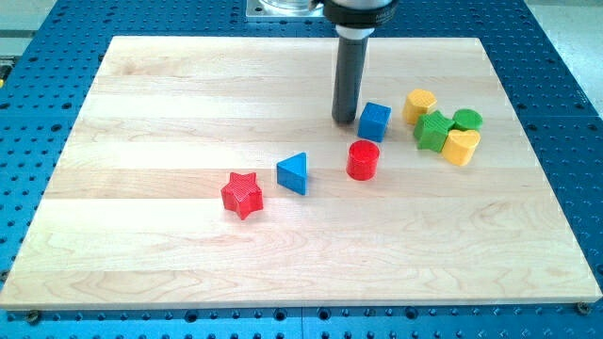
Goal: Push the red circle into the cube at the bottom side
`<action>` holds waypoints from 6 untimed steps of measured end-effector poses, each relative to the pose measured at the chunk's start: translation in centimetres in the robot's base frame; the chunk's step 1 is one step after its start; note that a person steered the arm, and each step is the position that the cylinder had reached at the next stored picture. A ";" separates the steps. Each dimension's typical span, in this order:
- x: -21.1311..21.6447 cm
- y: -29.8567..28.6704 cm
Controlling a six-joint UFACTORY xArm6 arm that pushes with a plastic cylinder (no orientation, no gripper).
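The red circle (363, 159) stands on the wooden board, right of centre. The blue cube (374, 121) sits just above it and slightly to the right, a small gap between them. My tip (346, 118) rests on the board right beside the cube's left side, above and a little left of the red circle.
A blue triangle (294, 173) lies left of the red circle and a red star (242, 194) further left. At the right is a cluster: a yellow hexagon (420, 104), a green star (433, 131), a green cylinder (466, 120) and a yellow heart (462, 147).
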State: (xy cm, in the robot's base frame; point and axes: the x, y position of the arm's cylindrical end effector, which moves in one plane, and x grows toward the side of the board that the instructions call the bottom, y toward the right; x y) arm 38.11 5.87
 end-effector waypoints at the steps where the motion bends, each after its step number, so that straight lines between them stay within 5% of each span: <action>1: 1.2 5.6; 3: 5.6 -5.2; 5: 8.8 4.6; 6: 8.9 3.1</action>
